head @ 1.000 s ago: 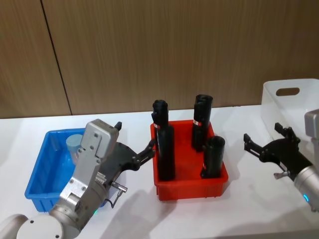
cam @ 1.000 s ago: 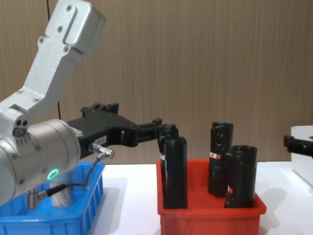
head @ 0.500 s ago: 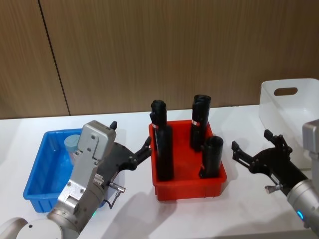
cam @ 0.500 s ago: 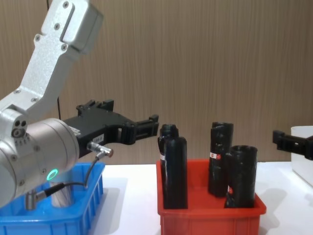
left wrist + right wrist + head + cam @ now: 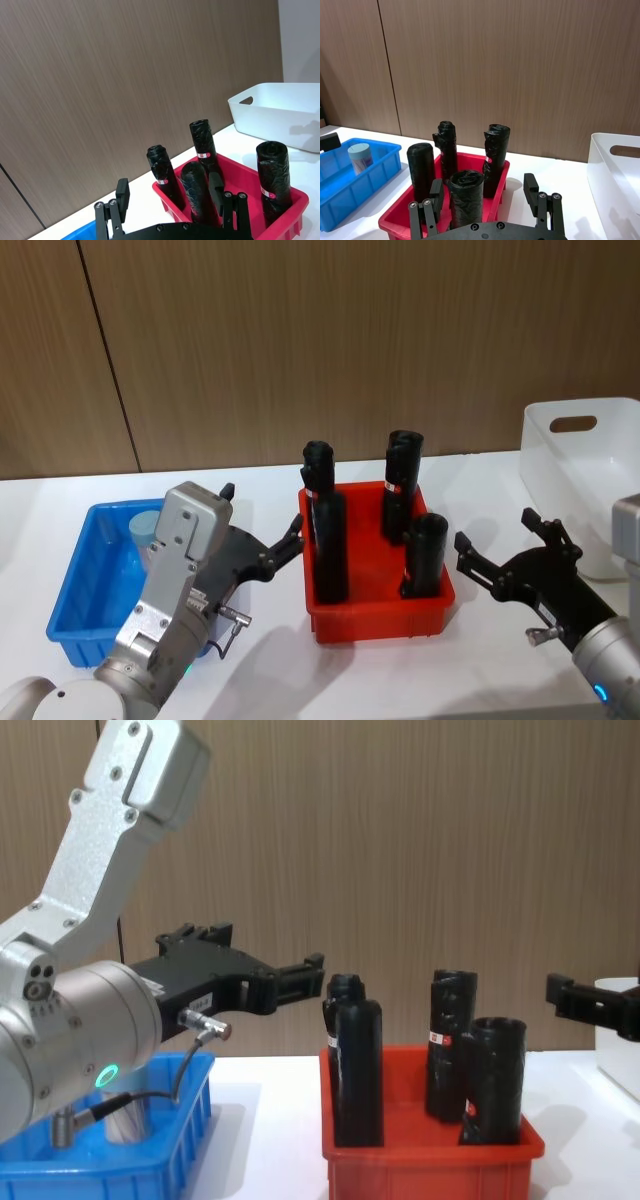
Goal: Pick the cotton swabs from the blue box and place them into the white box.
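One cotton swabs tub (image 5: 148,530) with a pale lid stands in the far corner of the blue box (image 5: 85,585), and shows again (image 5: 360,157) in the right wrist view. My left gripper (image 5: 262,512) hovers open and empty between the blue box and the red bin, its fingers pointing at the bin. The white box (image 5: 590,445) sits at the far right. Left of it, near the red bin's right side, my right gripper (image 5: 495,530) is open and empty. In the chest view the left gripper (image 5: 270,952) is level with the black tubes' tops.
A red bin (image 5: 380,618) stands mid-table between the two boxes. It holds several tall black tubes (image 5: 330,540) with red-white labels that rise well above its rim. A wood-panel wall runs behind the white table (image 5: 270,670).
My right gripper has moved left, away from the white box toward the red bin. The left gripper drew back slightly left a second ago and has held still since.
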Tool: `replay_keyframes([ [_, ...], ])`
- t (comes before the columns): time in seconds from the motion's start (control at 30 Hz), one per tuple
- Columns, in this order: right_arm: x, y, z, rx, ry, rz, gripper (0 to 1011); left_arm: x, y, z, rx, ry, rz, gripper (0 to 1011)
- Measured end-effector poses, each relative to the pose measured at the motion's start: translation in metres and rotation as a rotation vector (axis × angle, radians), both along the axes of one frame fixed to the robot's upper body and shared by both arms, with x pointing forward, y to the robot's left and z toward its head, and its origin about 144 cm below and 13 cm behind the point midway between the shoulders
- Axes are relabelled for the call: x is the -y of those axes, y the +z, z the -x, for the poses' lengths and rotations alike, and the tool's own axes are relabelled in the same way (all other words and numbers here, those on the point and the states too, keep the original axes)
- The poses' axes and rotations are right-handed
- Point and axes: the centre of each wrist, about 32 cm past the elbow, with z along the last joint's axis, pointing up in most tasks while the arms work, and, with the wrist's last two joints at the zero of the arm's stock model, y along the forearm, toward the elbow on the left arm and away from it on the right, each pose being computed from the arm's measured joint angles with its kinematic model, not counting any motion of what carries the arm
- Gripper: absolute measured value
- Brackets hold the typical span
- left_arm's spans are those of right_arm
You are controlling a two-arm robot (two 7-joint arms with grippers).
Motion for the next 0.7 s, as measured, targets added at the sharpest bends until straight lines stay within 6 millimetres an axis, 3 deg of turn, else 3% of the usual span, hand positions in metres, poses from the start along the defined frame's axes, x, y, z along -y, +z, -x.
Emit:
replay_keyframes([
  [0.7, 0.0000, 0.0002, 0.0003, 0.001, 0.000, -0.001, 1002, -0.0001, -0.0003, -0.0001, -0.002, 0.000, 0.000, 1004],
])
